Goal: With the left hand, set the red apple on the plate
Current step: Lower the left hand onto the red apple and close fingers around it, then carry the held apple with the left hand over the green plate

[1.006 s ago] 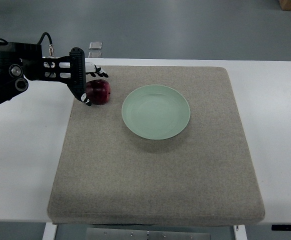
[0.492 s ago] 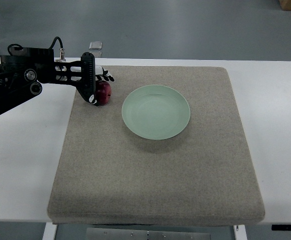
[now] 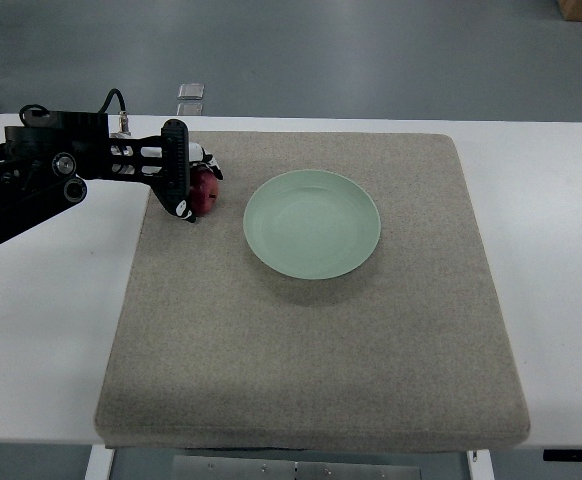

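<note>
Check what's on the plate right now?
Nothing visible: the green plate shows a bare surface, fully uncovered. The red apple sits on the mat left of it, partly hidden by the left hand.

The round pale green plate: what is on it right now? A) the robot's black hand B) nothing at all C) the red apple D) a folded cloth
B. The round pale green plate lies bare on the grey felt mat, while the red apple sits off to its left on the mat, right against the robot's black left hand.
</note>
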### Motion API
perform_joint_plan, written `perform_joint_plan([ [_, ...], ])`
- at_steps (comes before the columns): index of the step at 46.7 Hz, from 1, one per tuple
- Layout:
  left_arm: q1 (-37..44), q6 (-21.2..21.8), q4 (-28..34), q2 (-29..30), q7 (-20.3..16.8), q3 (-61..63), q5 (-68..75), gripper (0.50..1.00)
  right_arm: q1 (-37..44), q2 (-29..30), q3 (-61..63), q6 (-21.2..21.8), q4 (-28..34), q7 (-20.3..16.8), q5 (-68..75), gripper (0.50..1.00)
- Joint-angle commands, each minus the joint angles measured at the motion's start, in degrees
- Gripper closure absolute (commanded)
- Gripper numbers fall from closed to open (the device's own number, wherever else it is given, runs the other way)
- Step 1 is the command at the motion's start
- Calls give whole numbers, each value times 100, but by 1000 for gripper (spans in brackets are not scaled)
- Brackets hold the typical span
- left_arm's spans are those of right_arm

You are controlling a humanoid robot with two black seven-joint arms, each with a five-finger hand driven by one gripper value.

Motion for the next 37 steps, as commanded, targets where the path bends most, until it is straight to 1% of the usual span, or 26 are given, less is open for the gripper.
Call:
perform_joint_plan([
  [1, 0, 1, -7, 0, -2, 1, 2, 767, 0, 0, 0, 0, -7, 0, 0, 570],
  [4, 9, 1, 1, 0, -19, 1, 2, 831, 0, 0, 0, 0, 1, 0, 0, 570],
  [5, 0, -8, -7, 0, -19, -8, 2, 880, 0, 0, 0, 0, 1, 0, 0, 570],
  [6, 0, 1, -7, 0, -28, 1, 2, 917, 0, 0, 0, 0, 1, 0, 0, 570],
  [7, 0, -8, -7, 0, -28, 1, 2, 943, 0, 0, 0, 0, 1, 0, 0, 570],
  [10, 0, 1, -7, 0, -37, -8, 2, 1000, 0, 0, 0, 0, 1, 0, 0, 570],
  [21, -105, 1, -42, -9, -54, -43, -33, 1000, 0, 0, 0, 0, 1, 0, 0, 570],
  [28, -430, 10, -104, -18, -63, -87, -60, 1000, 0, 0, 0, 0, 1, 0, 0, 570],
  [37, -668, -17, -279, -360, -142, -87, -68, 1000, 0, 0, 0, 0, 1, 0, 0, 570],
])
